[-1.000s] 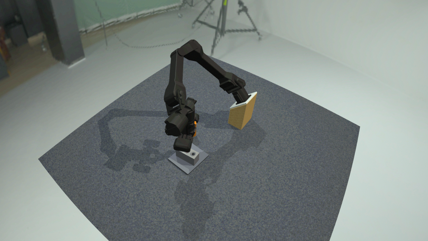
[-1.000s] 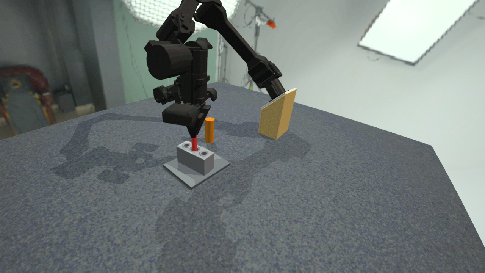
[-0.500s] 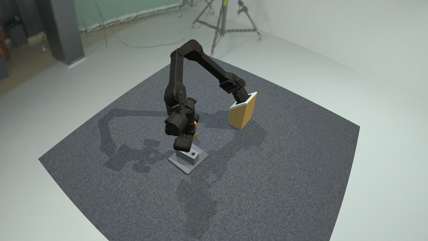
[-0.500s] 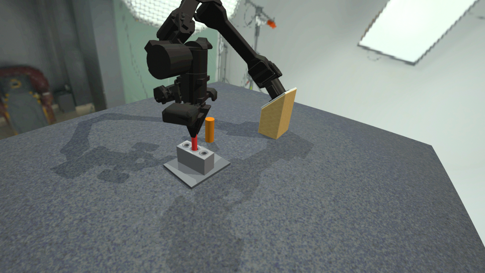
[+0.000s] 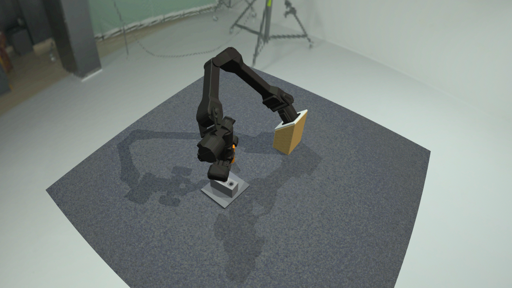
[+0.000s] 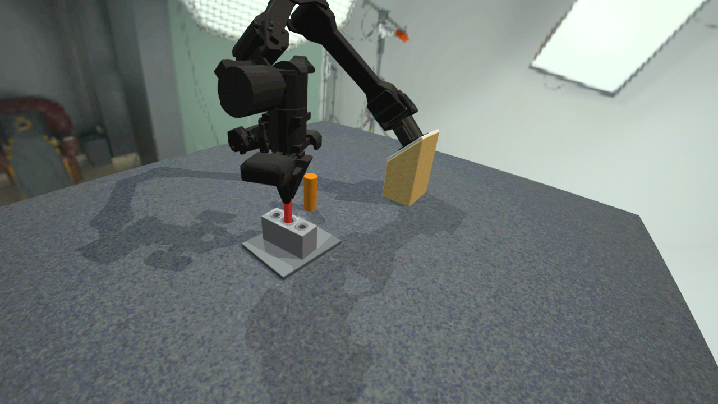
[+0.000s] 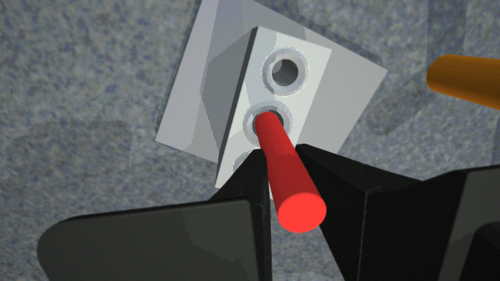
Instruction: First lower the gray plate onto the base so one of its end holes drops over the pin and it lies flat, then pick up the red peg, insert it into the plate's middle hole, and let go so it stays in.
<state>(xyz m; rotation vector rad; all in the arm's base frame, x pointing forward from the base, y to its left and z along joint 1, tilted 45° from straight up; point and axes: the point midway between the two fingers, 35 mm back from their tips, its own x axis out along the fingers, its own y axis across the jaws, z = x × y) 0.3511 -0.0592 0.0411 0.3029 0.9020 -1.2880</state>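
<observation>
Centrally in the wrist view, the gripper's fingers (image 6: 287, 198) were closed around the red peg (image 6: 288, 211) (image 7: 287, 172), whose long axis stood roughly upright in the exterior view, left of centre, its lower end at the middle hole of the gray plate (image 5: 224, 188) (image 6: 282, 235) (image 7: 308, 55). In the top view the gripper hid most of the peg; how deep its tip sat was hard to tell, and one end hole was partly covered in the wrist view.

Gripper (image 5: 225, 180) (image 6: 287, 201) (image 7: 279, 157) hiding most of red peg (image 6: 288, 211) (image 7: 289, 172) in top view. Arm (image 5: 252, 77) (image 6: 351, 60) topping out beyond exterior frame. Orange cylinder (image 5: 234, 151) (image 6: 310, 192) (image 7: 469, 80) running off wrist frame's right edge, hiding partly behind arm in top view. Background tripod (image 5: 266, 25) blurring.
</observation>
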